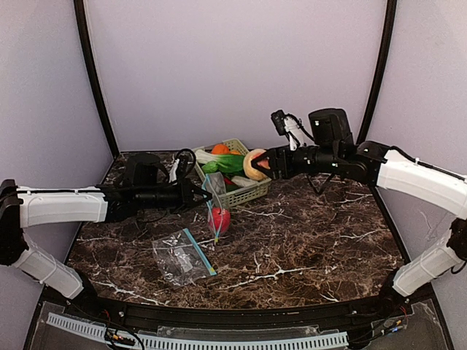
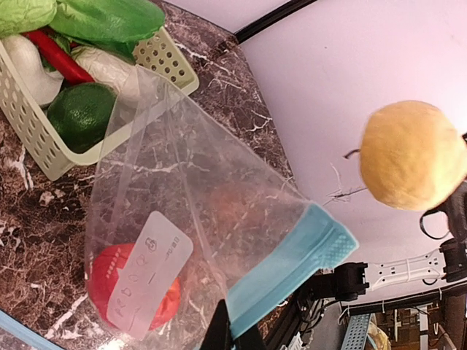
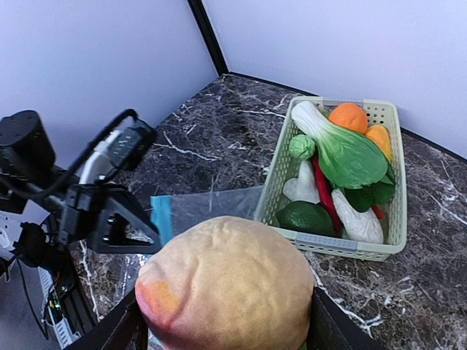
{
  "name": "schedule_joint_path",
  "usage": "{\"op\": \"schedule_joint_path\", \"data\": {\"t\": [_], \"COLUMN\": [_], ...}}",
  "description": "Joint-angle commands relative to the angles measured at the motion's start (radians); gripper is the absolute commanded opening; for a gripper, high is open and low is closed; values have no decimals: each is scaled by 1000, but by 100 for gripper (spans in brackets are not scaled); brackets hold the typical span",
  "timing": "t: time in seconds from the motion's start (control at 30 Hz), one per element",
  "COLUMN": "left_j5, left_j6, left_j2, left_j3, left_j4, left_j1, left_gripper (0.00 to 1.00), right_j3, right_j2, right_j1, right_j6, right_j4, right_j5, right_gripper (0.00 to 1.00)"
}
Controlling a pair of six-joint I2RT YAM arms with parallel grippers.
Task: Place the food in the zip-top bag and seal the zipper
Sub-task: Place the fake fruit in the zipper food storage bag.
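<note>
Left gripper [image 1: 198, 195]: fingers mostly cut off at bottom of wrist view; shut tight, pinching blue zip edge of bag [image 2: 197, 197]. Bag hung from grip; couldn't tell if its bottom touched table [image 1: 314, 240]. Inside, low down: red apple [image 2: 117, 281], half veiled by white label. Second bag [image 1: 179, 255] lay flat, nearer. Basket [image 3: 343, 248] behind held leafy greens [image 3: 346, 153], orange [image 3: 348, 117], radish [image 3: 303, 186], chilli [image 3: 325, 193], dark green fruit [image 3: 305, 216]. Peach [image 3: 226, 284] in air near basket, apart from bag, clamped between right gripper [image 1: 268, 163] fingers, largely hiding them.

Even, soft, shadowless lighting; partly blurred in wrist views.
</note>
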Motion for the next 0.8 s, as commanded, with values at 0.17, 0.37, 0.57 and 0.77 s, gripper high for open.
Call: {"op": "schedule_joint_path", "data": {"t": [0.17, 0.37, 0.57, 0.77], "left_j5": [-46, -106, -113, -126], "left_j6": [38, 133, 183, 204], "left_j2": [99, 91, 87, 63], "left_j3": [-7, 24, 45, 53], "left_j4": [-28, -155, -214, -233], "left_j1": [-7, -7, -6, -6], "left_gripper": [1, 1, 1, 1], "right_j3": [-95, -104, -115, -122], "right_j2": [-10, 62, 132, 191], "right_j1": [96, 161, 203, 226], "right_j6": [58, 91, 129, 149], "right_j4": [178, 292, 401, 453], "right_j5": [-98, -105, -155, -167], "right_gripper": [50, 50, 49, 48]}}
